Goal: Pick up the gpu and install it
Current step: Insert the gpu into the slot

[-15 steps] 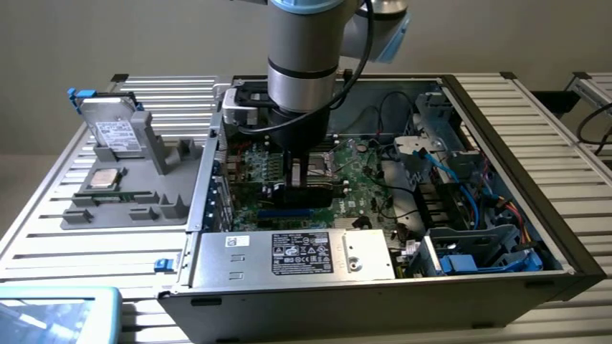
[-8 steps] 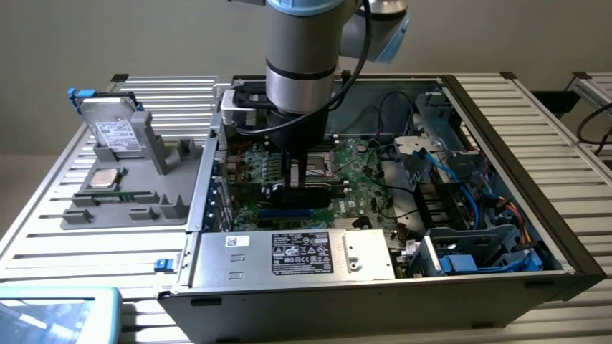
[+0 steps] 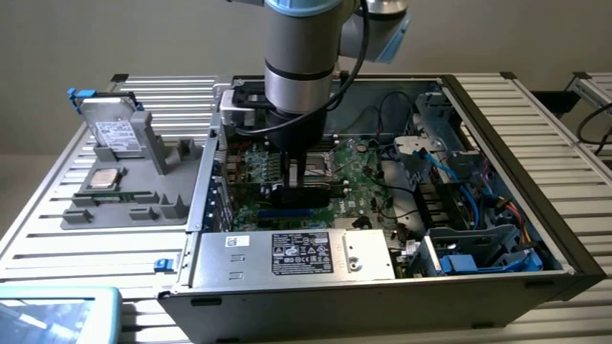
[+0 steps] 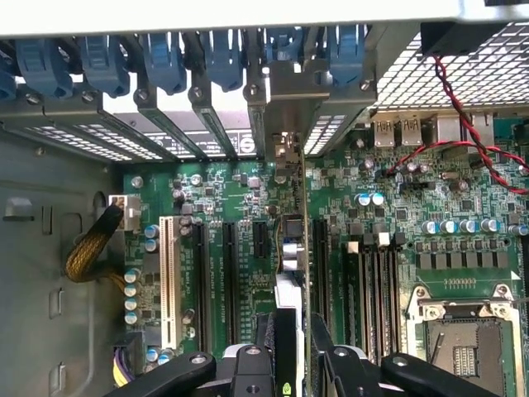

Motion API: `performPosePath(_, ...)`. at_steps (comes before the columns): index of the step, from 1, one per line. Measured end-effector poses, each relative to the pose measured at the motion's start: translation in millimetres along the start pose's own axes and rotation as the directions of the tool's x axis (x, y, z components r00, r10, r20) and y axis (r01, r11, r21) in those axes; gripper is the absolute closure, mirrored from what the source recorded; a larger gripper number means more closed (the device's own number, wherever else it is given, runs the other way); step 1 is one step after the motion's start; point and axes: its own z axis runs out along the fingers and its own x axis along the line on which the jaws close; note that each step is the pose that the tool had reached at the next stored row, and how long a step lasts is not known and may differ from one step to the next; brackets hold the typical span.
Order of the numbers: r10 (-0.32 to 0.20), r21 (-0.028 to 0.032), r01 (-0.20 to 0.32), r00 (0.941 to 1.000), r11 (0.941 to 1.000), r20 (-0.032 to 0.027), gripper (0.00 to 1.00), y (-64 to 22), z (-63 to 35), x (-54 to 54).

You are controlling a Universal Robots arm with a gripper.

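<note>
gripper (image 4: 291, 341) clamps the gpu (image 4: 289, 248) on edge among the motherboard (image 4: 397, 194) slots.

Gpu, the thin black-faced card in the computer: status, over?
Jaws shut on thin black-faced gpu, upright. Low over green motherboard, inside open computer case. Nothing visibly blocking it.

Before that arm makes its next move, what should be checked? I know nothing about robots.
1. The tool is clamped on the gpu: ok.
2. The gpu stands on edge over the motherboard: ok.
3. Its silvery bracket points towards the row of slot covers: ok.
4. The card's lower edge is lined up with a slot: cannot tell.
5. The red-and-black cable lies apart from the card: ok.
</note>
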Motion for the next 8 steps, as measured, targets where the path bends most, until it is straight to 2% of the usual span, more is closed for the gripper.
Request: performPosePath(8, 0.0, -0.0005, 0.0, 1.0, 1.0, -0.0003, 0.72, 0.6, 1.0, -0.5)
